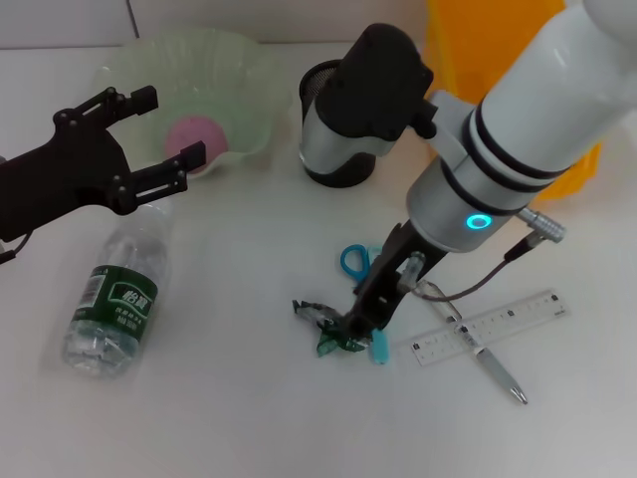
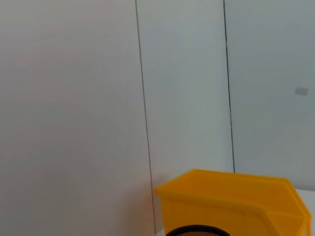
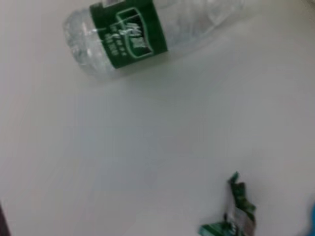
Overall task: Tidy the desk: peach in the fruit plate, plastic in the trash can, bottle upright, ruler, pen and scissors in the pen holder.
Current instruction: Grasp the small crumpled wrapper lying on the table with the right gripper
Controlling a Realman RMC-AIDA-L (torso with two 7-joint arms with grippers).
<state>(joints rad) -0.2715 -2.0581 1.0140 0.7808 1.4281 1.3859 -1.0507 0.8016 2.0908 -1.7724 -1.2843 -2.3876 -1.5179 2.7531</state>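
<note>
A pink peach (image 1: 196,135) lies in the pale green fruit plate (image 1: 239,60). My left gripper (image 1: 169,125) is open and empty, hovering just left of the peach. A clear bottle (image 1: 114,299) with a green label lies on its side; it also shows in the right wrist view (image 3: 147,34). My right gripper (image 1: 356,321) is low over the crumpled green plastic (image 1: 326,337), which lies on the table (image 3: 236,211). Blue-handled scissors (image 1: 353,261) lie partly under the right arm. A clear ruler (image 1: 488,327) and a pen (image 1: 490,360) lie crossed to the right.
The black mesh pen holder (image 1: 320,90) stands behind the right arm, partly hidden, and its rim shows in the left wrist view (image 2: 197,231). The yellow trash bin (image 1: 468,50) is at the back right and also shows in the left wrist view (image 2: 231,206).
</note>
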